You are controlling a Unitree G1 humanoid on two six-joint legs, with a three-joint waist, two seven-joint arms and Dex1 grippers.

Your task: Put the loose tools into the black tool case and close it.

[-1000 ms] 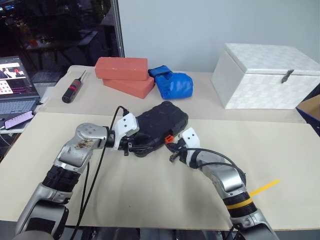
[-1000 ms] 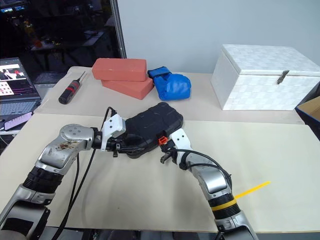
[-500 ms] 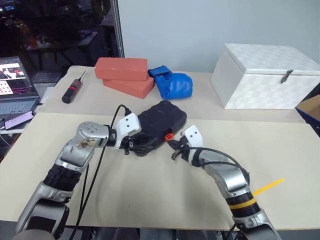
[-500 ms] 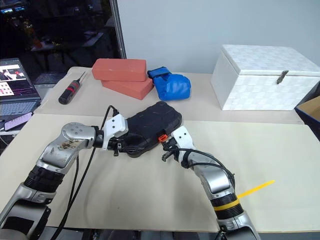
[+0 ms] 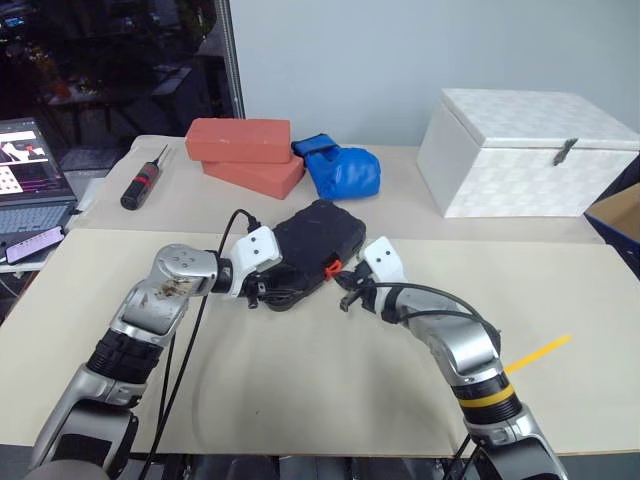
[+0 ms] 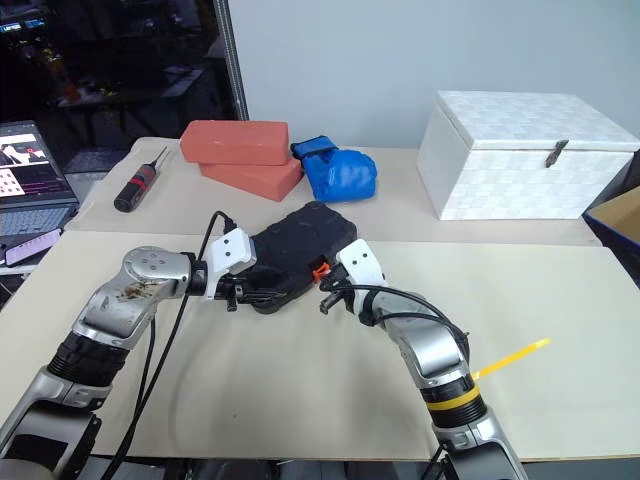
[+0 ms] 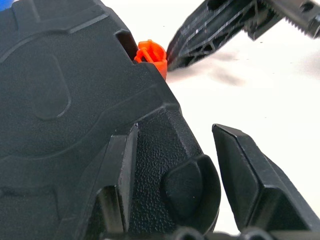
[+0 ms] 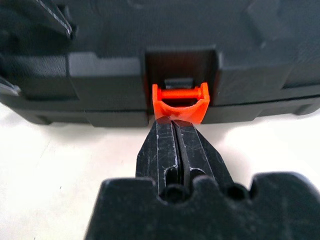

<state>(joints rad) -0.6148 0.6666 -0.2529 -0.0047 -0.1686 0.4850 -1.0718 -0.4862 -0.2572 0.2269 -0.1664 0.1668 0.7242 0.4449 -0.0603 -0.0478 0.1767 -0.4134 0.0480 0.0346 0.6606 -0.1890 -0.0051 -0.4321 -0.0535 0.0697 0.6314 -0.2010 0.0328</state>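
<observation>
The black tool case [image 5: 318, 245] lies closed at the middle of the table, its small orange latch [image 8: 180, 102] on the edge facing me. My right gripper [image 8: 175, 122] is shut, and its tips press against the underside of the latch [image 5: 333, 267]. My left gripper [image 5: 262, 292] is open and straddles the case's near left corner. One of its fingers [image 7: 117, 175] rests on the lid. The other stands beside the corner with a thin gap. A loose screwdriver is in view.
At the back left lie a black screwdriver with a red band [image 5: 143, 180], two red bricks [image 5: 240, 145] and a blue glove [image 5: 340, 170]. A big white box [image 5: 525, 150] stands at the back right. A laptop [image 5: 30, 165] and phone [image 5: 30, 243] sit on the left; a yellow strip [image 5: 537, 352] lies right.
My right gripper has risen a little, bringing its shut tips up against the orange latch. The left gripper has stayed at the case's corner.
</observation>
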